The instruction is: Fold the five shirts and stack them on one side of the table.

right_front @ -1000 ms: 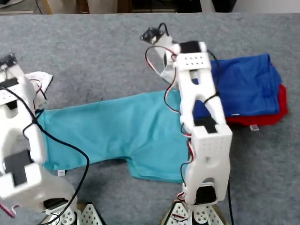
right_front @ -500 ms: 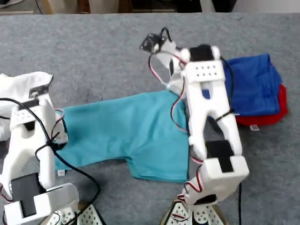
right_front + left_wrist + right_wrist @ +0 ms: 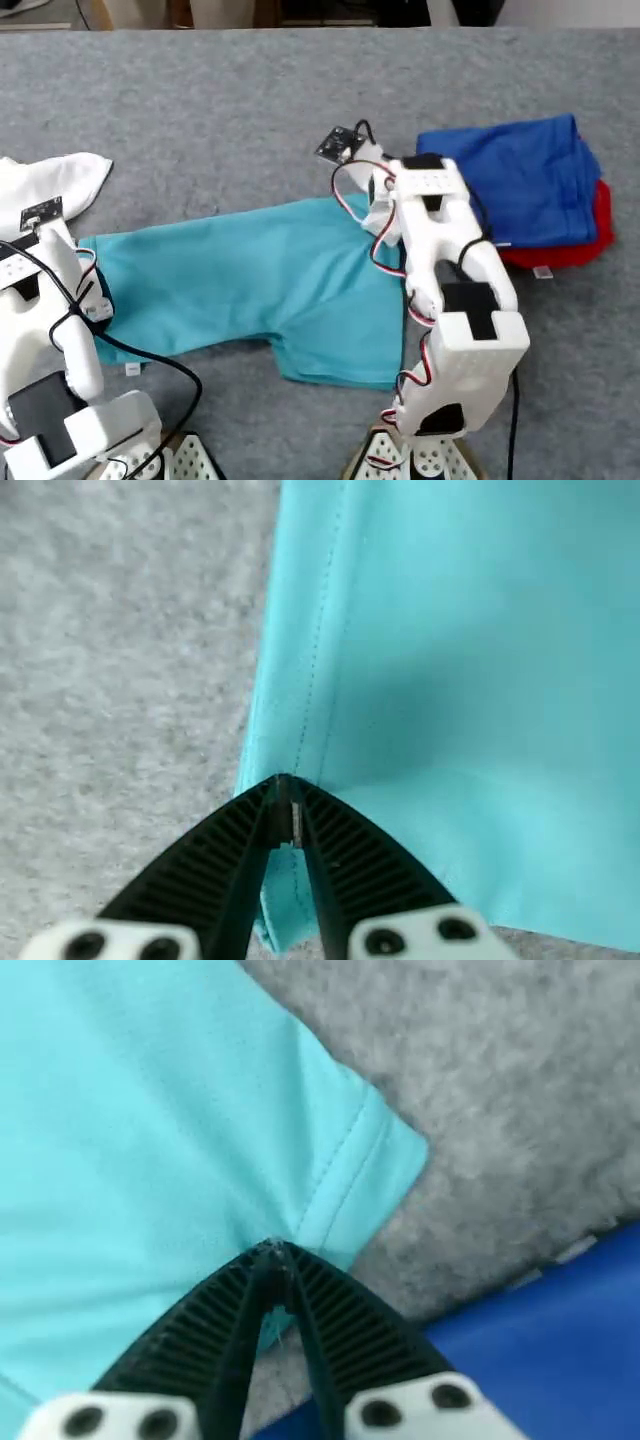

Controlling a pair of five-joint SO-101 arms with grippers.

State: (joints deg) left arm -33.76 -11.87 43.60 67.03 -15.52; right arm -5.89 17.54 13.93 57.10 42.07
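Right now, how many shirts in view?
4: teal shirt spread mid-table, blue shirt folded atop red shirt at right, white shirt at left edge. A fifth may be hidden.

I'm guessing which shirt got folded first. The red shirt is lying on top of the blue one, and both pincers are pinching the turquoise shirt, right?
Not quite. In the high view the blue shirt lies on top of the red shirt, not under it. The rest is wrong too: the left pincer and the right pincer are each shut but empty, over the turquoise shirt.
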